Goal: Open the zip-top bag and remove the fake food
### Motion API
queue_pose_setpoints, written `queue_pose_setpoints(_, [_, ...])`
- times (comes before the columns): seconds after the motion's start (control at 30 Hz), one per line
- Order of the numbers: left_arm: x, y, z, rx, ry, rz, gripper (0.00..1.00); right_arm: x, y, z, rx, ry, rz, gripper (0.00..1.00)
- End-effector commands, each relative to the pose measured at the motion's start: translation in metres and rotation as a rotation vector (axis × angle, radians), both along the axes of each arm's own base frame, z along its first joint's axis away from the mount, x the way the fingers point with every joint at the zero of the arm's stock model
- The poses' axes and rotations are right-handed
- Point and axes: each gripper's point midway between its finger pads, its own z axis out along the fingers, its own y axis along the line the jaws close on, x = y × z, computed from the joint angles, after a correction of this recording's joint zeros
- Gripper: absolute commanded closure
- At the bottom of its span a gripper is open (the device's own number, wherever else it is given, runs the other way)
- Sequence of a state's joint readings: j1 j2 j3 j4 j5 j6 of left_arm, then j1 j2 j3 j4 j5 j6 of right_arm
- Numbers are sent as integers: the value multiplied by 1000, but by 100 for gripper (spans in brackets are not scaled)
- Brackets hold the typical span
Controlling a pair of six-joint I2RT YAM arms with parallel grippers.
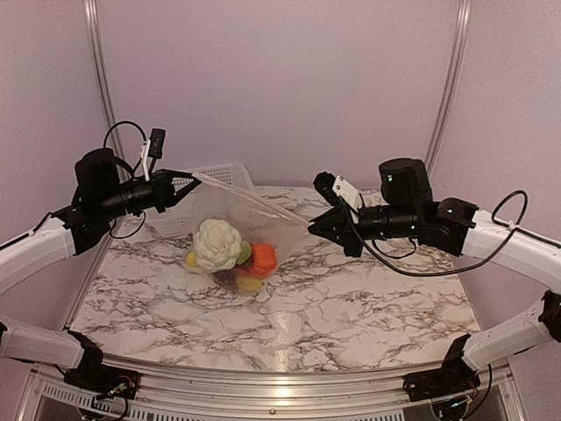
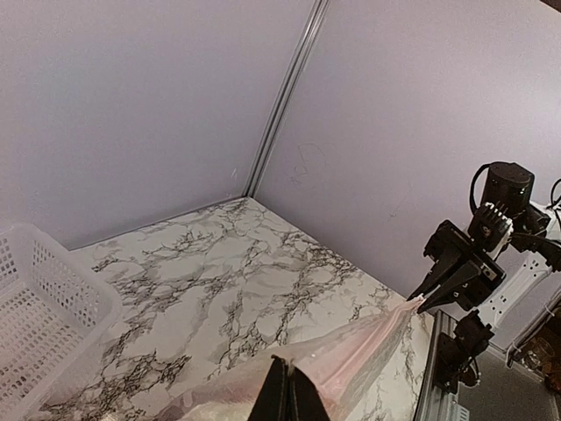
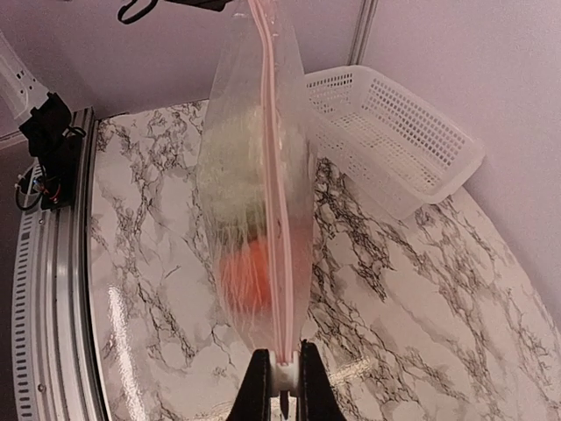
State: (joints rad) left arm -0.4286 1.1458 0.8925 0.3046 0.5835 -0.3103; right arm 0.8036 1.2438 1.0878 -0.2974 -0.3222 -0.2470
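Currently the zip-top bag hangs stretched between the two arms over the middle of the desk. Its pink zip strip runs taut in a straight line from one gripper to the other, and it looks sealed. The fake food sags in the bag's lower part: a white cauliflower on the left, an orange piece on the right, green between them, and yellow and dark bits beneath. Whether the bag's bottom touches the desk I cannot tell.

The left gripper has its jaws clamped on the left end of the bag's mouth. The right gripper has its jaws pinched together on the right end of the strip. A white mesh basket sits on the desk behind the bag, near the back wall.
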Motion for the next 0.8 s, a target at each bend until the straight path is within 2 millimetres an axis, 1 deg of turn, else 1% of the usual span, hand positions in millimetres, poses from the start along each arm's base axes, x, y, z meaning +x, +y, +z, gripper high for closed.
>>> queue_pose_setpoints(0.0, [7,3,25,-51,-90,-10,100,-5,-17,-21,-80,89,-33,98])
queue_pose_setpoints(0.07, [-1,-10,24,-42,-89,-94,100,-9,-9,-16,-63,104,12,94])
queue_pose_setpoints(0.1, [-5,-16,23,-36,-90,-128,100,-10,-4,-10,-50,105,31,92])
queue_pose_setpoints(0.13, [-10,-22,24,-29,-96,-156,100,-11,2,-6,-42,105,51,87])
queue_pose_setpoints(0.17, [-12,-26,22,-16,-95,-177,100,-13,7,0,-33,103,70,81])
queue_pose_setpoints(0.2, [-16,-30,21,-2,-98,-197,100,-14,12,7,-23,99,87,72])
queue_pose_setpoints(0.23, [-18,-34,20,16,-104,-214,100,-13,16,14,-13,96,98,66])
queue_pose_setpoints(0.37, [-27,-47,14,67,-104,-261,100,-8,33,50,41,64,126,56])
queue_pose_setpoints(0.47, [-28,-49,15,75,-105,-268,100,-2,47,73,76,52,126,53])
queue_pose_setpoints(0.53, [-28,-49,17,73,-110,-267,100,3,56,80,74,45,119,54])
queue_pose_setpoints(0.63, [-28,-50,20,70,-112,-269,100,6,69,78,44,44,122,58])
queue_pose_setpoints(0.77, [-28,-50,20,69,-112,-270,100,2,84,69,0,48,138,62])
